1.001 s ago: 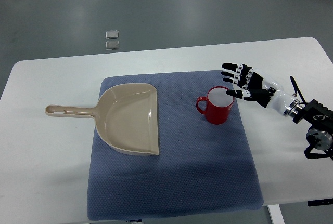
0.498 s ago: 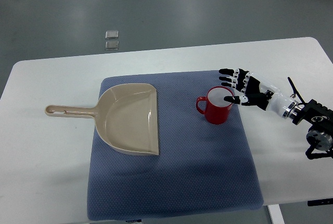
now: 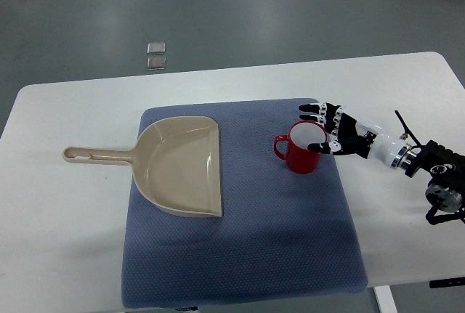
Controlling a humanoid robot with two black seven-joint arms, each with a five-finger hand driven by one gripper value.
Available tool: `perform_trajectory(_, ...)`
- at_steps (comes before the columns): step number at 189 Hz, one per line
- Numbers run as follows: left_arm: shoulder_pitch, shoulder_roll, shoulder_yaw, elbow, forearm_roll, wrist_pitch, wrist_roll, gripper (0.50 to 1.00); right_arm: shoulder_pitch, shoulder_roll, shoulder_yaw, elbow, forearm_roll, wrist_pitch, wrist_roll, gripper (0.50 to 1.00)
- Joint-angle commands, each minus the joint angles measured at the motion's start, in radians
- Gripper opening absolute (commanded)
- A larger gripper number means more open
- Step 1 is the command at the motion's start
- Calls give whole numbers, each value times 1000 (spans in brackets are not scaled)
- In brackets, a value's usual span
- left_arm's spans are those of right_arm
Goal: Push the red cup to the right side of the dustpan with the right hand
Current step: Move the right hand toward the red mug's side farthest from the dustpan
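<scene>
A red cup [image 3: 304, 147] stands on a blue mat [image 3: 240, 255] right of a beige dustpan [image 3: 182, 165], open mat between them, the right hand [image 3: 336, 130] spread open against its rim, gripping nothing.

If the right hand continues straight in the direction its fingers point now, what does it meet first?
Probably the red cup: the right hand points left with open fingers at the cup's right rim. Contact is unclear from above.
</scene>
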Motion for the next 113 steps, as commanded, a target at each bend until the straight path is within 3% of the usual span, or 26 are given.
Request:
perform_trajectory(1, 0, 0, 0, 0, 0, 0, 0, 1000, 2, 0, -3, 3, 0, 6, 0, 919)
perform_trajectory(113, 0, 0, 0, 0, 0, 0, 0, 1000, -5, 3, -15, 18, -34, 12, 0, 919)
